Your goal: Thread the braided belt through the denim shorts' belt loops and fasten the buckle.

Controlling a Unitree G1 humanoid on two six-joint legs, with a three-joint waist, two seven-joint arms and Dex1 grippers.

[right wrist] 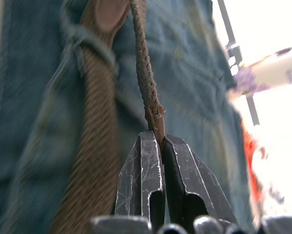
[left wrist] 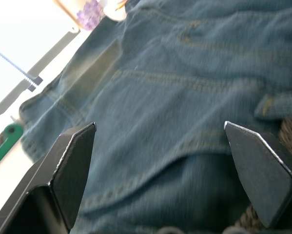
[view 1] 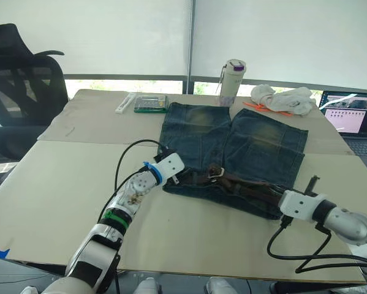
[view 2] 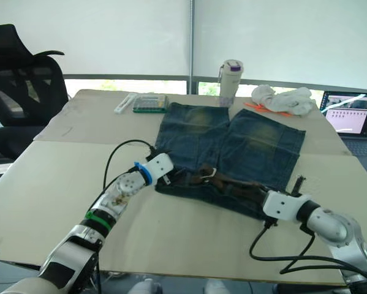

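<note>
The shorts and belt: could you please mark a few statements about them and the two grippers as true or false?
1. The right gripper is shut on the belt. True.
2. The left gripper is shut. False: it is open over the shorts.
3. The buckle lies on the shorts. True.
4. The bottle stands on the shorts. False: it stands on the table beyond them.

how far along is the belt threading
Partly done: the braided belt already lies along the denim shorts waistband, under at least one belt loop. In hand: the right gripper pinches the belt's end; the left gripper is open over the denim. Fastening the buckle remains.
</note>
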